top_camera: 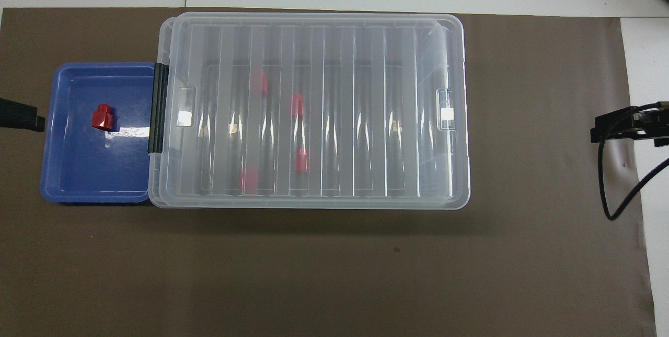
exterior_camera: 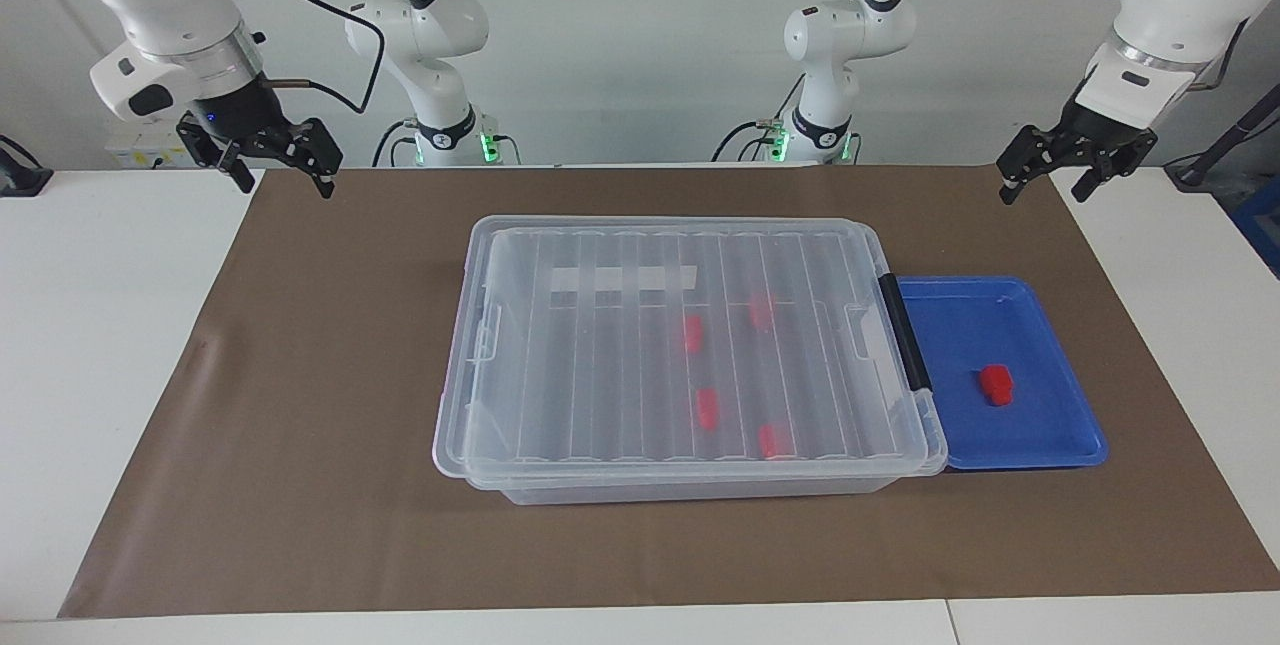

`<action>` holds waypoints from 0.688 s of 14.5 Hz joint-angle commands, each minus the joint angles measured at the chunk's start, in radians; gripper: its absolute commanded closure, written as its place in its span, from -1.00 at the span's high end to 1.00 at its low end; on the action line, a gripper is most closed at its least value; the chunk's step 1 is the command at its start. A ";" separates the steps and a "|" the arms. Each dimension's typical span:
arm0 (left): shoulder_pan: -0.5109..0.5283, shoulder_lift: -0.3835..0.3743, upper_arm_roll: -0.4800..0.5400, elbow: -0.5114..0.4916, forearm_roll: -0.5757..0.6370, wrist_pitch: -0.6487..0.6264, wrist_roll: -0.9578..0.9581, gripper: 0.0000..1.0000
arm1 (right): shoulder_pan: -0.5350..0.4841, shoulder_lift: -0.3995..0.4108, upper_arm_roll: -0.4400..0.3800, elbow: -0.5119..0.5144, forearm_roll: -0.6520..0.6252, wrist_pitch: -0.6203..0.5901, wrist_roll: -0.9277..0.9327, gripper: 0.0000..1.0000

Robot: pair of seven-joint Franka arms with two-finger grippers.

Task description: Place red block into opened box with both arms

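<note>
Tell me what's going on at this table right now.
Nothing is being handled yet. The left gripper and right gripper both hang open and empty above the table's ends. The box has its lid on, with four red blocks inside. One red block lies in the blue tray beside it.

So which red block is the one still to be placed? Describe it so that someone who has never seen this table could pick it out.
Start at the box, the large clear bin with its ribbed lid on, in the middle of the brown mat. Against its black-handled end, toward the left arm's end of the table, sits a shallow blue tray. The red block lies alone in that tray, uncovered, while the four other red blocks show only through the lid.
</note>
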 commanded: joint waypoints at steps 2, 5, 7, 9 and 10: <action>0.002 -0.033 0.000 -0.044 -0.018 0.029 -0.011 1.00 | -0.011 -0.015 0.009 -0.022 -0.024 0.006 -0.017 1.00; 0.002 -0.033 0.001 -0.044 -0.018 0.029 -0.011 1.00 | -0.011 -0.017 0.009 -0.027 -0.005 0.032 -0.008 1.00; 0.000 -0.033 0.000 -0.044 -0.018 0.029 -0.011 1.00 | -0.006 -0.035 0.009 -0.078 -0.005 0.104 -0.008 1.00; 0.000 -0.033 0.001 -0.044 -0.018 0.029 -0.011 1.00 | 0.009 -0.046 0.010 -0.164 0.014 0.220 -0.011 1.00; 0.000 -0.033 0.001 -0.044 -0.018 0.029 -0.011 1.00 | 0.035 -0.034 0.010 -0.181 0.037 0.289 -0.008 1.00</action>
